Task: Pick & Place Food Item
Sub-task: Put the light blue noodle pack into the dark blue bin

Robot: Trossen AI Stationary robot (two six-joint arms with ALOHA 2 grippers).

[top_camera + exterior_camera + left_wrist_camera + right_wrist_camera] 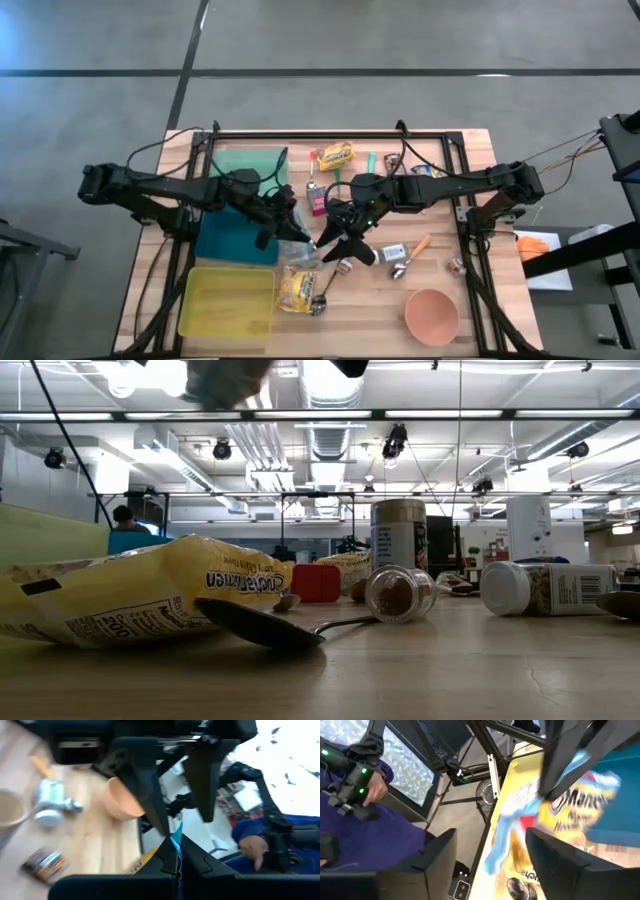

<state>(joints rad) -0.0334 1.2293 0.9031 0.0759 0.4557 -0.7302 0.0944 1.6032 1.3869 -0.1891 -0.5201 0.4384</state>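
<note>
Your left tool (290,228) is pinched tight on the edge of a blue and white snack packet (298,240), holding it in the air over the middle of the bench (440,215). From the left wrist camera you see the two fingers closed together with a thin blue strip of wrapper (176,842) caught between them. Your right tool (345,245) sits just beside the same packet on its other side, its fingers spread apart and not gripping; the right wrist camera shows the packet (560,805) hanging between those open fingers (the print on it is smeared, so you cannot read it cleanly).

Below the packet, near the front edge, a yellow noodle pack (297,288) lies flat with a spoon (322,298) touching it. A yellow tray (228,300) sits at the front left corner, with a teal tray (236,245) behind it and a green one (245,163) toward the back edge. A pink bowl (432,314) stands near the front right corner. A small jar (400,593) lies on its side next to a white-capped bottle (545,588).
</note>
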